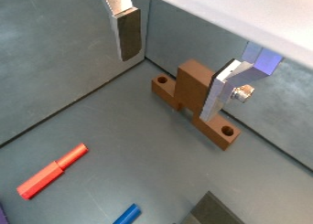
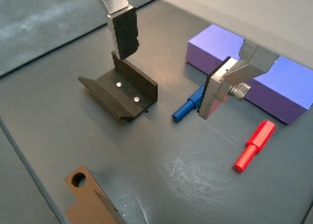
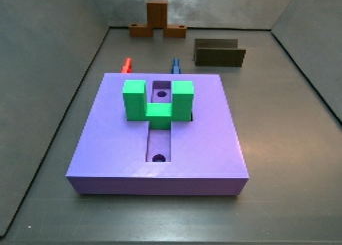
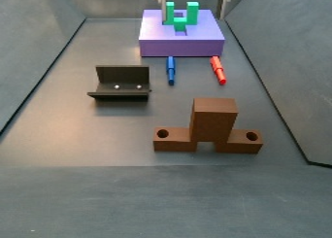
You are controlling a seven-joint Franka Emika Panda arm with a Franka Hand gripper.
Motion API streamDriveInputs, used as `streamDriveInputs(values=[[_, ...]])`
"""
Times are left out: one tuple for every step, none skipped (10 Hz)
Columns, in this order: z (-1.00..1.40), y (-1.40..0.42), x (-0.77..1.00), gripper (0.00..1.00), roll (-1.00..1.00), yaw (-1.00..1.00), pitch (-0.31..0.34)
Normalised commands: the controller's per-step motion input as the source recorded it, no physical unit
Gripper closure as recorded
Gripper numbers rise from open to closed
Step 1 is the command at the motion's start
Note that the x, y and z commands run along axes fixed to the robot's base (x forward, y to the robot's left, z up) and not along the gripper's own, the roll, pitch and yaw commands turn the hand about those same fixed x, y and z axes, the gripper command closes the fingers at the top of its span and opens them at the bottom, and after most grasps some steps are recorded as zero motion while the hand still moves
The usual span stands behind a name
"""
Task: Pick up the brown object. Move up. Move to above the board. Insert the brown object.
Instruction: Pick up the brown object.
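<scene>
The brown object [image 4: 212, 125] is an orange-brown T-shaped block. It sits on the grey floor with its thick stem standing up and holes in its flat ends. It lies near a wall, away from the purple board [image 3: 120, 139], which carries a green U-shaped block [image 3: 158, 101]. My gripper [image 1: 169, 86] hangs open and empty high above the floor. In a wrist view the brown object [image 1: 193, 89] lies below it, close to one finger [image 1: 226, 86]. In a wrist view [image 2: 166, 84] the board's corner [image 2: 281, 86] shows behind the fingers.
The dark fixture [image 4: 119, 84] stands on the floor between the brown object and the board. A red peg [image 4: 218, 69] and a blue peg [image 4: 170, 69] lie side by side at the board's near edge. Grey walls enclose the floor.
</scene>
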Motion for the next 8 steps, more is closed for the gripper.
streamDriveInputs(values=[[0.00,-0.01,0.02,0.00,0.00,0.00,0.000],[-0.09,-0.19,0.06,0.00,-0.01,0.00,-0.013],[-0.21,-0.40,0.14,0.00,-0.03,0.00,-0.047],[-0.26,-0.47,0.16,0.00,-0.04,0.00,-0.053],[-0.26,-0.41,0.14,0.00,-0.05,0.00,-0.053],[-0.18,-0.25,0.02,0.00,-0.02,0.01,-0.040],[-0.17,0.00,0.00,0.00,0.00,0.00,-0.074],[-0.33,0.22,-0.15,0.00,0.00,0.00,-0.083]])
